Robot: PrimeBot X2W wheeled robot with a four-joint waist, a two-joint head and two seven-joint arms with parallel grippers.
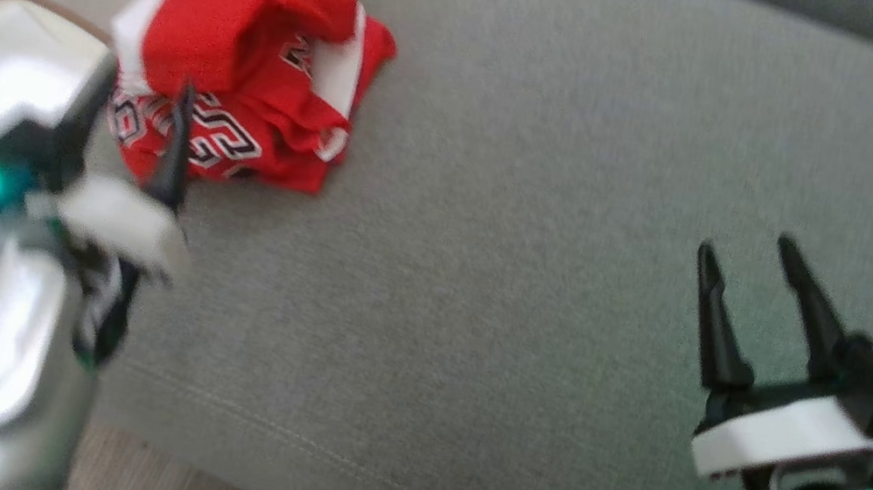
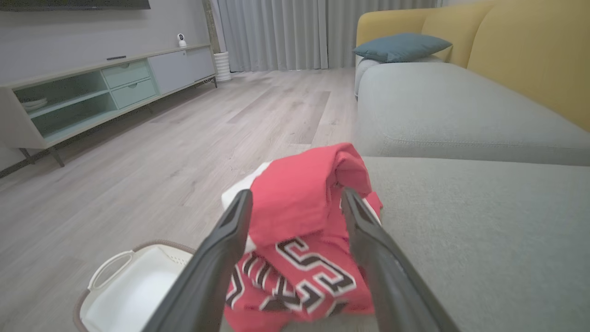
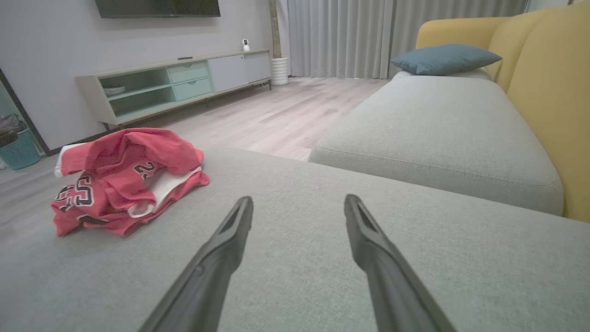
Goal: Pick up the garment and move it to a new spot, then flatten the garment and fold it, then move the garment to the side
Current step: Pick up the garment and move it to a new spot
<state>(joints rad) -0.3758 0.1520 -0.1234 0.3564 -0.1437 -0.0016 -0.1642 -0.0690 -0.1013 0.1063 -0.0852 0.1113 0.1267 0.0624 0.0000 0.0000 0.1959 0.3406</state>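
Red jersey point(image 2: 295, 272) sits bunched on the couch point(image 2: 461, 221) by the wide-open, empty left hand point(image 2: 296, 192), so I'd grab a thick fold.

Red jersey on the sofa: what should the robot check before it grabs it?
1. Fingers of left gripper open: ok.
2. Fingers of right gripper open: ok.
3. The red jersey sits between the left fingers in the left wrist view: ok.
4. Left fingers touching it: cannot tell.
5. Jersey flat: not ok, crumpled.
6. Bare sofa cushion beside it for a new spot: ok.
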